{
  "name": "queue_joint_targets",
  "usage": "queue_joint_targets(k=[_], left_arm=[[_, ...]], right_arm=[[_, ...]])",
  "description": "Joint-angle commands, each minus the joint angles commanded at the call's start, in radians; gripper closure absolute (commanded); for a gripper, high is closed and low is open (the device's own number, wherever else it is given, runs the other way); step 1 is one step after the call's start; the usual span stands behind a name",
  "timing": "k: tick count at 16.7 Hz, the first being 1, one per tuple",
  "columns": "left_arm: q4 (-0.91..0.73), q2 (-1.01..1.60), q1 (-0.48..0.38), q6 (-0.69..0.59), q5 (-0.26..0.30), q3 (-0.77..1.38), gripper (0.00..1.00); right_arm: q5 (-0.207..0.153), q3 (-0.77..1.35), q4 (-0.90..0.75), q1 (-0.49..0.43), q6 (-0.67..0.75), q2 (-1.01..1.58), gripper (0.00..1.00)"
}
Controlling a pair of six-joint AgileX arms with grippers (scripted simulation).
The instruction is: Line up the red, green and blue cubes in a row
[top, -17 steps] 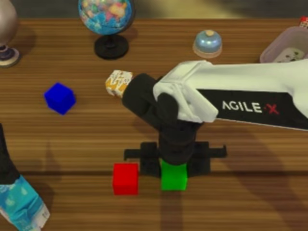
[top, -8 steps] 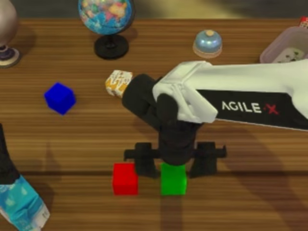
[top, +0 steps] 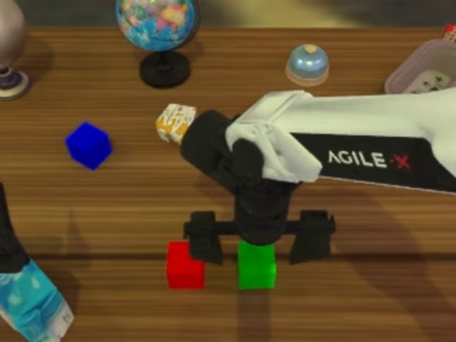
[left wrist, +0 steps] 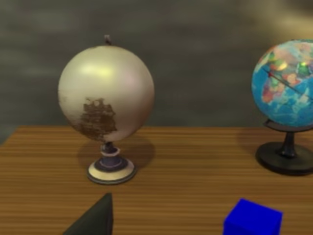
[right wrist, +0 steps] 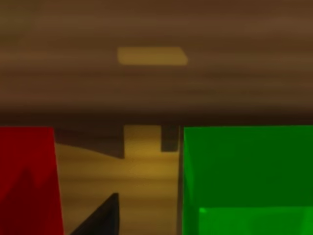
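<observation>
Right pincer (top: 259, 239) hangs low over the green cube (top: 256, 264) at about 6 o'clock on the wooden surface (top: 128, 206), its 2 black fingers (top: 311, 236) spread wide to either side and gripping nothing; the cube sits on the wood between them, free. Just beside it toward 9 o'clock lies the red cube (top: 185, 264), a narrow gap apart, so 2 of the 3 look placed and the release of the green one seems the step in hand. Next, I judge, that arm must lift clear without nudging either cube, and the blue cube (top: 88, 145), well apart toward 10 o'clock, has to be fetched into the same line. All 3 are plain matte blocks with sharp edges, easy flat faces to pinch. Farther in, a white cube with orange pattern (top: 174, 122) rests by the arm. At the far edge stand a coloured globe (top: 156, 21) on a black stand, a domed metal bell (top: 307, 64) and a pale globe (left wrist: 105, 94). Left pincer is out of sight.
</observation>
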State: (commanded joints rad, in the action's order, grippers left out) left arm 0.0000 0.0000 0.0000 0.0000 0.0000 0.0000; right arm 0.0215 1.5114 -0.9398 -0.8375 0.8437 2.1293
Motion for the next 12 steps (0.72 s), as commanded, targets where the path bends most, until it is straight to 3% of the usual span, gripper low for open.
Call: queue_joint_targets(k=[12], left_arm=[[0.000,0.000,0.000,0.000,0.000,0.000,0.00]], right_arm=[[-0.001,0.175,-0.247,-0.010,0.001,-0.074,0.00]])
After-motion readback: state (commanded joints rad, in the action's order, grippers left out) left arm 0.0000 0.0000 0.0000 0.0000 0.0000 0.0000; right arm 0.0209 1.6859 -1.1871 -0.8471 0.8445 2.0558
